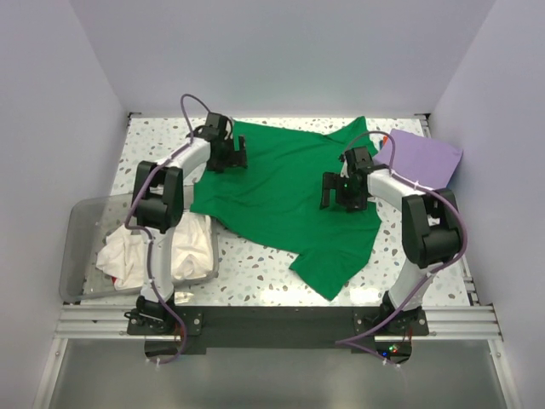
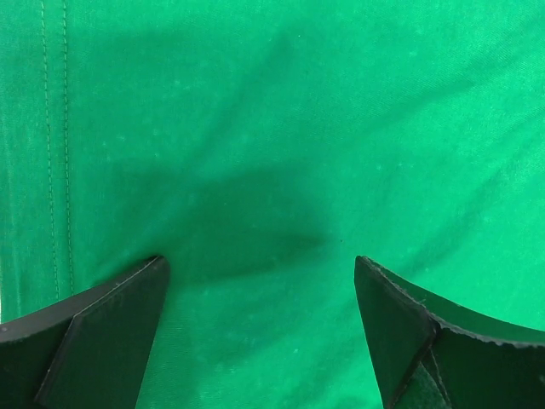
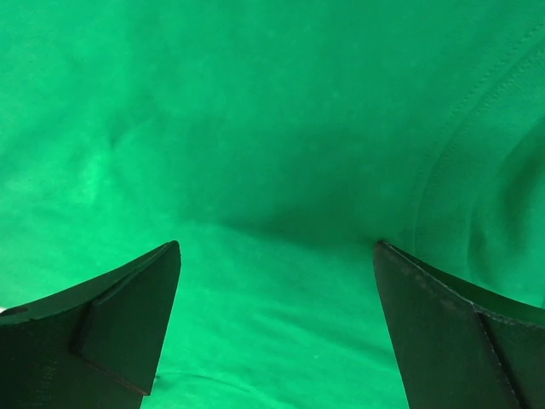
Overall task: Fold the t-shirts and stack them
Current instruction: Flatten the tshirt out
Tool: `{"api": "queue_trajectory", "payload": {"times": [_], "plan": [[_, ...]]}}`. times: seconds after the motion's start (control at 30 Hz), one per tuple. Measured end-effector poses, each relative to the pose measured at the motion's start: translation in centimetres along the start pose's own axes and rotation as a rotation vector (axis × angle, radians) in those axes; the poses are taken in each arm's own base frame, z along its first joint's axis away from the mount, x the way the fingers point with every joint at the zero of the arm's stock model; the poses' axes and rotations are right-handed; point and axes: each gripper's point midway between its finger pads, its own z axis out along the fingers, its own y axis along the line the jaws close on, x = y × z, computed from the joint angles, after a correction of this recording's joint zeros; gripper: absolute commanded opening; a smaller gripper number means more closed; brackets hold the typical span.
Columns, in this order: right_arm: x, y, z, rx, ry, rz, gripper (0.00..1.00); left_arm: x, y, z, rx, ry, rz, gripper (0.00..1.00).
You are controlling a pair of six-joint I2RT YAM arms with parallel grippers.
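A bright green t-shirt (image 1: 285, 192) lies spread, a little rumpled, across the middle of the table. My left gripper (image 1: 228, 158) is open over its far left part; the left wrist view shows green cloth (image 2: 281, 128) between the open fingers (image 2: 111, 328). My right gripper (image 1: 342, 194) is open over the shirt's right side; the right wrist view shows green cloth (image 3: 272, 145) with a seam between the open fingers (image 3: 443, 328). A folded lavender-purple t-shirt (image 1: 421, 158) lies at the far right. White t-shirts (image 1: 157, 247) lie crumpled in the bin.
A clear plastic bin (image 1: 81, 247) stands at the near left beside the left arm. The speckled table (image 1: 255, 264) shows in front of the green shirt. White walls close the back and sides.
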Motion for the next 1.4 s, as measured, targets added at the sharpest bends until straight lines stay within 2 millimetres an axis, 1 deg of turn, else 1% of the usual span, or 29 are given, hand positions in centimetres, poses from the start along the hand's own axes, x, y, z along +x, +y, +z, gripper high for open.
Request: {"api": "queue_trajectory", "payload": {"times": [0.13, 0.27, 0.37, 0.57, 0.73, 0.83, 0.97, 1.1, 1.17, 1.23, 1.4], "plan": [[-0.1, -0.6, 0.1, 0.032, 0.005, 0.0, 0.99, -0.2, -0.3, 0.4, 0.0, -0.006, 0.017, 0.95], [-0.2, -1.4, 0.1, 0.064, 0.008, 0.011, 0.99, -1.1, -1.1, 1.1, 0.004, -0.027, 0.054, 0.95], [-0.4, -2.6, -0.1, 0.083, 0.008, 0.04, 0.99, -1.7, -2.4, 1.9, 0.017, -0.041, 0.084, 0.95], [-0.9, -6.1, -0.7, 0.137, 0.002, 0.124, 0.99, -2.7, -6.4, 3.6, 0.073, -0.08, 0.15, 0.96], [-0.9, -8.0, -1.2, 0.165, 0.004, 0.171, 0.99, -3.3, -9.7, 4.7, 0.127, -0.11, 0.191, 0.96], [-0.8, -8.4, -1.3, 0.177, 0.009, 0.177, 0.99, -3.3, -10.6, 4.8, 0.142, -0.119, 0.204, 0.96], [-0.6, -8.4, -1.5, 0.178, 0.025, 0.168, 0.98, -3.2, -10.9, 4.7, 0.152, -0.126, 0.222, 0.96], [-0.2, -8.0, -1.9, 0.153, 0.054, 0.151, 0.96, -2.4, -10.6, 3.4, 0.147, -0.111, 0.221, 0.97], [-0.2, -7.6, -2.3, 0.134, 0.062, 0.141, 0.95, -2.4, -10.5, 2.1, 0.146, -0.115, 0.22, 0.97], [-0.6, -7.1, -3.0, 0.115, 0.051, 0.128, 0.96, -2.8, -10.6, 0.4, 0.144, -0.134, 0.214, 0.97], [-1.4, -5.4, -5.4, 0.081, -0.005, 0.077, 0.96, -4.1, -10.6, -5.8, 0.135, -0.219, 0.196, 0.98]]}}
